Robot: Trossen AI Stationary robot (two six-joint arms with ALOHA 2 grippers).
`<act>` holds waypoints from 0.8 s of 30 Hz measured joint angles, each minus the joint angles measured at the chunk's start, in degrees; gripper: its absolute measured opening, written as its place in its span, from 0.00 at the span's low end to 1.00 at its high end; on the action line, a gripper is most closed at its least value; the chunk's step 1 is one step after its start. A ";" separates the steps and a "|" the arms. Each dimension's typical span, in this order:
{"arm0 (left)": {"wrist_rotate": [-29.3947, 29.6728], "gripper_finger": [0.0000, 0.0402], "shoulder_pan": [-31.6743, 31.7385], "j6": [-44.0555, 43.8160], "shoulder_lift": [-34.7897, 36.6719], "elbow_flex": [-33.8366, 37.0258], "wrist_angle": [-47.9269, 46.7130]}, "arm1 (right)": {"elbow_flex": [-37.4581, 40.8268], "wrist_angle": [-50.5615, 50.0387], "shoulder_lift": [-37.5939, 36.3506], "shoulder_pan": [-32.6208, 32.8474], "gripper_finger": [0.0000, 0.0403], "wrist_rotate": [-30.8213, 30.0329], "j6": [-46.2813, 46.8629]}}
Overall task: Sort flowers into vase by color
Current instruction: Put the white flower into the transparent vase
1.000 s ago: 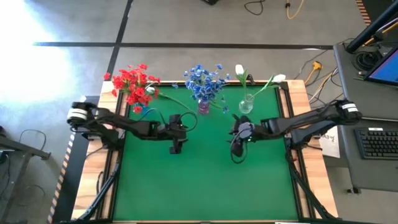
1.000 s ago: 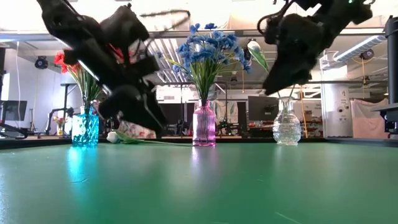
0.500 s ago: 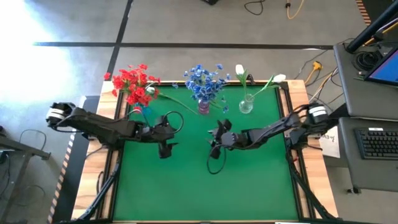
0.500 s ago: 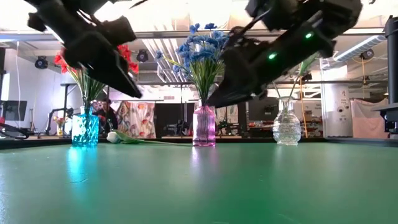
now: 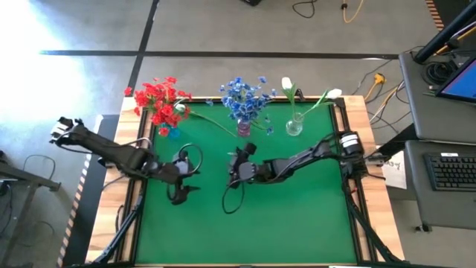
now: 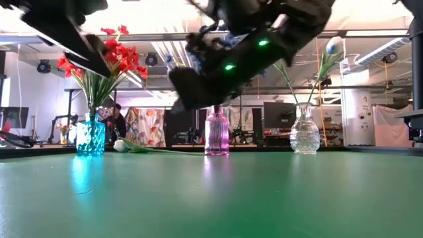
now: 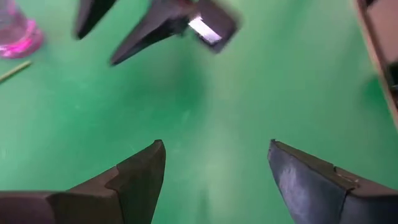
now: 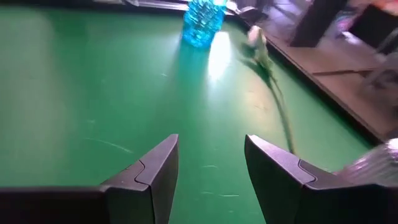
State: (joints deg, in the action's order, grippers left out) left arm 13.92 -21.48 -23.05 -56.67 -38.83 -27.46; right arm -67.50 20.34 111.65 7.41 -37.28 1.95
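Note:
Three vases stand along the far edge: a blue one (image 5: 169, 132) with red flowers (image 5: 158, 100), a pink one (image 5: 244, 128) with blue flowers (image 5: 244, 98), and a clear one (image 5: 294, 126) with white flowers (image 5: 286, 84). One white flower (image 8: 256, 40) lies flat on the green mat between the blue and pink vases, its stem (image 5: 212, 120) running toward the pink vase. My left gripper (image 7: 214, 146) hangs open over the mat's left half (image 5: 182, 190). My right gripper (image 8: 210, 140) is open above the mat's middle (image 5: 233, 167), pointing at the blue vase and the lying flower.
The green mat (image 5: 297, 216) lies bare in its near half. The right gripper's fingers (image 7: 149, 31) show ahead of my left gripper. Desks with a keyboard (image 5: 454, 171) stand beyond the table's right edge.
My left gripper has drawn back toward the table's left and near edge, rising and rolling as it went. My right gripper has swept from the right half toward the table's left, sinking a little and turning toward the lying flower. Neither has opened or shut.

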 joint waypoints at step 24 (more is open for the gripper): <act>0.62 0.68 -5.92 -0.07 13.18 -0.94 -7.31 | -22.34 -5.05 17.14 -7.19 0.44 -6.33 -9.49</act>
State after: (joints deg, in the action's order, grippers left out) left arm 14.55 -27.40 -23.12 -43.49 -39.77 -34.77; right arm -89.84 15.29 128.79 0.22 -43.62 -7.53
